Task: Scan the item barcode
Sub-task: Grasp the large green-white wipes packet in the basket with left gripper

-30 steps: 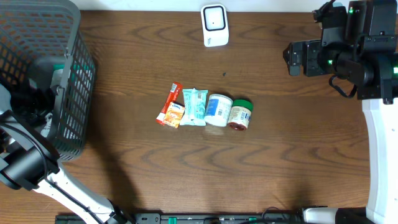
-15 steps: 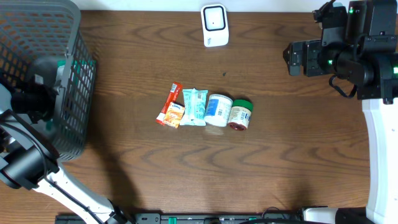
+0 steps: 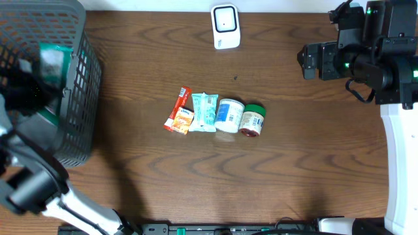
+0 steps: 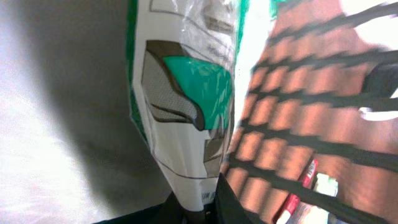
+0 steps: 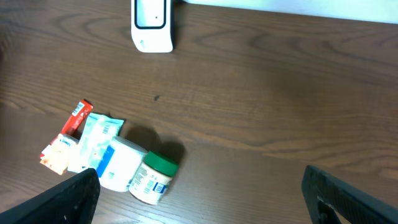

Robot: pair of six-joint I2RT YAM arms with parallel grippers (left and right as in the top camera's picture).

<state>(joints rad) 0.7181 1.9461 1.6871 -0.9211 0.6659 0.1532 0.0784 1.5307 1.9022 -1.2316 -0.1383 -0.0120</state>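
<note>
Starting at far L, a dark mesh basket (image 3: 81, 98) is seen on the table (image 3: 196, 183), w/ the L arm reaching into it. The left fingers (image 4: 221, 208) are closed narrow on the bottom edge of a white & green packet (image 4: 186, 112), which is held upright above them in the wrist view. From overhead the packet is blurred and lies within the basket's outline, near its R wall; whether it is clear of the rim can't be told. Mesh and brown table are seen beyond the packet.

At mid-table a row of five things is laid side by side, each touching or just beside the next: a red stick packet, an orange sachet (image 3: 177, 112), a teal pouch (image 3: 204, 111), a white tub (image 3: 229, 115) w/ blue label, and a green-lidded jar (image 3: 252, 120), the last two on their sides. A white scanner (image 3: 225, 26) is set at the table's far edge, well apart from the row.

At R, the right fingers (image 5: 71, 199) are spread wide w/ nothing between them, held above bare table, well apart from row & scanner.
</note>
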